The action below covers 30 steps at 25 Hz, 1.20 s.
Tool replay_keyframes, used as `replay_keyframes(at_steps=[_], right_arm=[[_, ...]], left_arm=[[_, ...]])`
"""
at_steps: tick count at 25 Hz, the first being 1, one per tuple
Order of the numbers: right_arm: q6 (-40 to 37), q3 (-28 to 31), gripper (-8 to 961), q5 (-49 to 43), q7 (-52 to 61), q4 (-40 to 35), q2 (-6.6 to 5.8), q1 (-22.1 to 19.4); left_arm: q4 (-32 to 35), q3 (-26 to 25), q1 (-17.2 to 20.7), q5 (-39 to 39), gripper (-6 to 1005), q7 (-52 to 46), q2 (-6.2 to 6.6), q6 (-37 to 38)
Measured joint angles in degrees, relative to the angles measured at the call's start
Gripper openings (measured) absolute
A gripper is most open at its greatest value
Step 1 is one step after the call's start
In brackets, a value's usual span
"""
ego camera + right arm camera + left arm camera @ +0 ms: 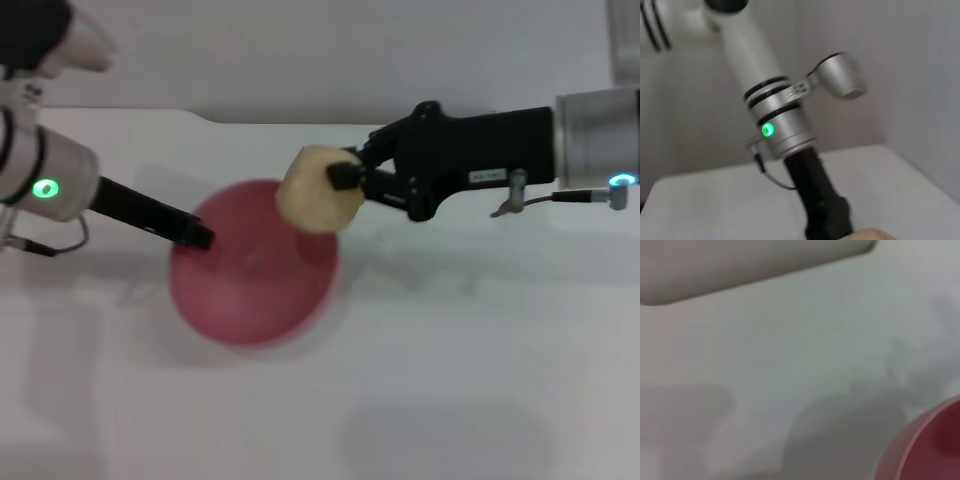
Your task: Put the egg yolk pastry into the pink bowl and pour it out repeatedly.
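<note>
The right hand (345, 180) grips the egg yolk pastry (318, 188) above the pink bowl's (250, 275) far rim, poised to drop it in; the left hand (200, 236) (grip unclear) is at the bowl's rim, with the worktop (480, 380) below.

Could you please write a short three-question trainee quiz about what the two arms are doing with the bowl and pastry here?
1. True or false: the pastry lies inside the pink bowl.
2. Which gripper holds the pastry: A) left gripper B) right gripper?
3. Fill in: the left gripper is at the bowl's ____.

Key: 1. False; it is held above the bowl's rim. 2. B. 3. rim.
</note>
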Motion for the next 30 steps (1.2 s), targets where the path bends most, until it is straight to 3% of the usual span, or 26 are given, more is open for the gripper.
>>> replay_keyframes(at_steps=[7,11,16,26,30], right_arm=[[3.27,-7.21,62,-1.36,0.15,0.86,0.20,2.89],[6.05,-12.03,59,-5.98,3.98,3.33,0.24,5.39],[7.61,-13.38,88,-10.03,8.65,3.60,0.27,6.47],[7.12,-8.78,414,-9.92,9.07,0.00,0.36,3.24],[10.46,-1.10,414,-8.84,9.35,1.26,0.37,0.78]], left_arm=[[-2.38,6.77,-3.67,-0.36,3,-1.40,-0.25,0.50],[-2.51,7.39,-4.36,-0.41,3,-1.65,-0.34,0.64],[-2.62,7.39,-4.11,-0.43,3,-1.74,-0.36,1.56],[-2.74,6.15,-1.68,1.14,3,-2.53,-0.02,6.58],[-0.84,5.53,1.21,1.11,3,-2.53,-0.16,10.48]])
